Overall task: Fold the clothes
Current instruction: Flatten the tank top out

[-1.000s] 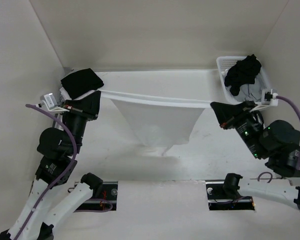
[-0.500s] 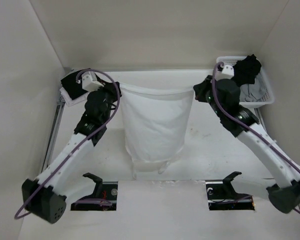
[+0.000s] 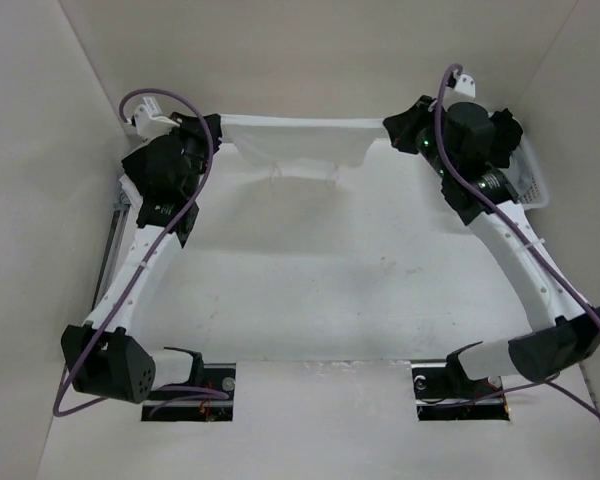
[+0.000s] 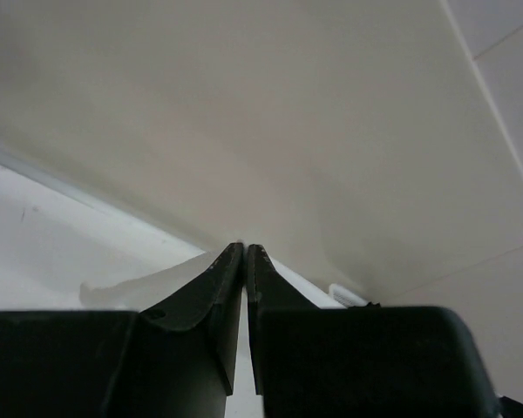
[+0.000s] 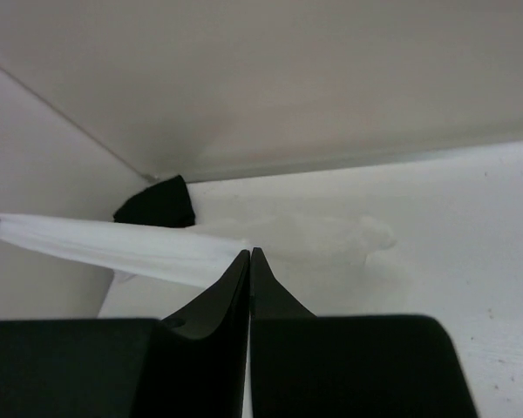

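The clothes, a thin white camisole [image 3: 298, 143], hang stretched in a short band near the back wall, thin straps dangling beneath. My left gripper [image 3: 216, 127] is shut on its left end and my right gripper [image 3: 390, 126] on its right end. In the right wrist view the white fabric [image 5: 113, 244] runs taut from the left edge into the shut right gripper [image 5: 249, 251]. The left wrist view shows the left gripper [image 4: 244, 246] with jaws pressed together and pale cloth [image 4: 170, 277] just beyond them. Most of the garment is hidden there.
A black garment [image 3: 140, 165] lies at the far left, partly under my left arm, and shows as the dark garment [image 5: 157, 202] in the right wrist view. A white lattice basket [image 3: 532, 185] with dark garments [image 3: 507, 130] stands at the far right, behind my right arm.
Both arms have reached from the near sides of the table to the back wall, carrying the camisole from mid-table to the far edge. It still hangs stretched.
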`<state>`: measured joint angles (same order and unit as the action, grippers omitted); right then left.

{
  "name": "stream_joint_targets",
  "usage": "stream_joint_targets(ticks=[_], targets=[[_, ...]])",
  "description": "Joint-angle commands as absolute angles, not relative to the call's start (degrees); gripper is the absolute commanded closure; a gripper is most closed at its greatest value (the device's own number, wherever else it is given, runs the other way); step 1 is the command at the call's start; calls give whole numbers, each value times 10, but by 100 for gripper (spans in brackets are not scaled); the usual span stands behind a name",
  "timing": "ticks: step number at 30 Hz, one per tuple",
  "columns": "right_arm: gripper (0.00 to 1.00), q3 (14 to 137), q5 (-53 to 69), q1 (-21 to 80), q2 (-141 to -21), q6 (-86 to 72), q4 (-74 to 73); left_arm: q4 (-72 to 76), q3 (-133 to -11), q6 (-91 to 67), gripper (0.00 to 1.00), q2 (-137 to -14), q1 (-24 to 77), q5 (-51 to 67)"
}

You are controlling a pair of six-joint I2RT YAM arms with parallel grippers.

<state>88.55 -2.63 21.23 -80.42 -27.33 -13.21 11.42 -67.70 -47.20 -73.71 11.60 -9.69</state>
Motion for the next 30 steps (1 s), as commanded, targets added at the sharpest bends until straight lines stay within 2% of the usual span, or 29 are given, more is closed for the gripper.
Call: stream_joint_targets(ticks=[1,12,18,25,30], targets=[[97,872,-13,217,-754,-267,-107,150,-668,-479,95,-696,116,-73],[97,471,-25,231,-625,-364,13,197,-365,-493,94,-602,147,-91],[98,289,-25,282,-558,-438,31,145,-195,-504,94,-493,152,-80],[98,172,-58,402,-429,-524,-59,-39,-97,-560,94,-316,174,-65],[97,172,-75,452,-395,-549,-91,-81,-102,-565,94,-286,177,-79]])
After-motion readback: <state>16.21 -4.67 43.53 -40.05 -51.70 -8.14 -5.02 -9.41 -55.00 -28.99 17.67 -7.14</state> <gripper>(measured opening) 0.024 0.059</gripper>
